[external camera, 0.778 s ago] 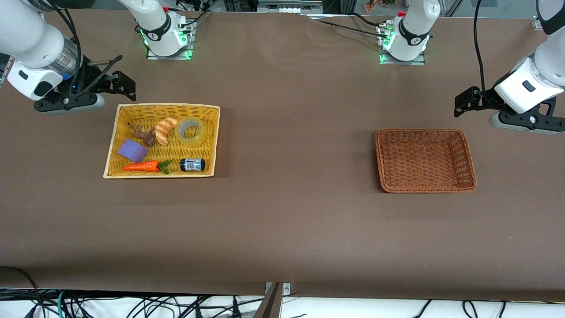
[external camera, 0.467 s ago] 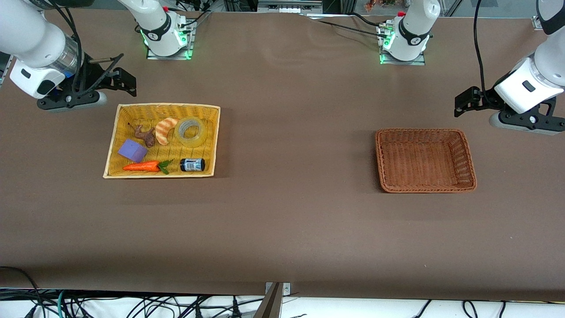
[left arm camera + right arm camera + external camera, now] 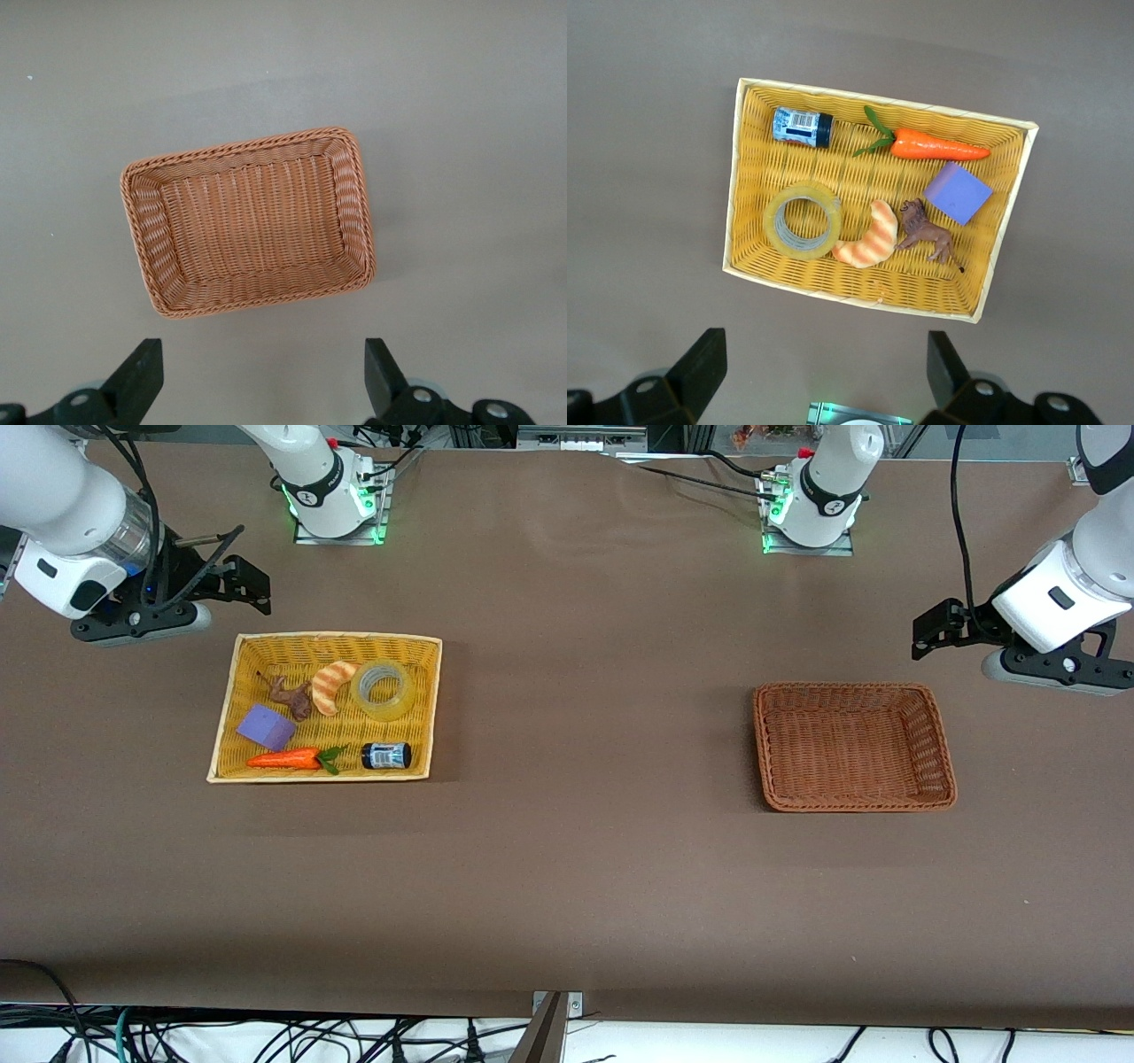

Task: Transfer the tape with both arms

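The tape point(image 3: 382, 690) is a pale-yellow, translucent ring with a wide round hole through which the weave below shows. It lies flat in the yellow wicker basket point(image 3: 425, 708), in the corner farther from the front camera and toward the left arm's end, touching the striped orange croissant toy point(image 3: 330, 686) beside it. Also in that basket are a small brown lion figure point(image 3: 289, 696), a purple block point(image 3: 265, 727), a toy carrot point(image 3: 288, 759) and a small dark bottle with a label point(image 3: 385, 755) lying on its side, nearer to the front camera than the tape. In the right wrist view the tape point(image 3: 802, 220) shows its layered inner wall and glossy rim.

The right gripper point(image 3: 237, 583) hangs over bare worktop point(image 3: 585, 868) just off the yellow basket's corner at the right arm's end, fingers point(image 3: 700, 367) spread wide and holding nothing. The left gripper point(image 3: 932, 631) hangs over the worktop near the brown wicker basket point(image 3: 943, 775), at the left arm's end, fingers point(image 3: 142, 376) also wide and holding nothing.

Compared with the earlier frames, the right gripper has drifted slightly toward the arms' bases and away from the yellow basket; the left arm, both baskets and their contents have not shifted.
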Controlling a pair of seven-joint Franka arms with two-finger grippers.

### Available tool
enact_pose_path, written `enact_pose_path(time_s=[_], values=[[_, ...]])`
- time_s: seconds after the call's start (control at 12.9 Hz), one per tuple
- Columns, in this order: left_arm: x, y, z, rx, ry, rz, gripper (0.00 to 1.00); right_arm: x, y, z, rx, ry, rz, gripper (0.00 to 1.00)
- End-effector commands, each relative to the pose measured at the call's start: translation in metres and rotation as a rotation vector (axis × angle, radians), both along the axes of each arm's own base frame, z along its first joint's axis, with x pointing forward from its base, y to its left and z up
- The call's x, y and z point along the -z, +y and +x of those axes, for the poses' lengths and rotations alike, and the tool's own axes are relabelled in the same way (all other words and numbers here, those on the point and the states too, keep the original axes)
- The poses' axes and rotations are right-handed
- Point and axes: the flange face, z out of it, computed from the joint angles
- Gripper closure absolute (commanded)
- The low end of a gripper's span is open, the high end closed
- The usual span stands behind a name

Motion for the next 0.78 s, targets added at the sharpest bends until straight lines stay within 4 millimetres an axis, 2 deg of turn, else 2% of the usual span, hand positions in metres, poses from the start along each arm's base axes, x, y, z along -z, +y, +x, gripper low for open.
enact_pose_path(time_s=[0.0, 0.7], values=[[-0.0053, 0.0005, 0.0015, 0.015, 0.006, -0.007, 0.00, -0.0081, -0.0040, -0.0035, -0.012, -0.002, 0.010, 0.00], [-0.0053, 0.0040, 0.0017, 0.012, 0.006, -0.008, 0.00, -0.0067, -0.0057, -0.0035, -0.041, 0.001, 0.013, 0.00]])
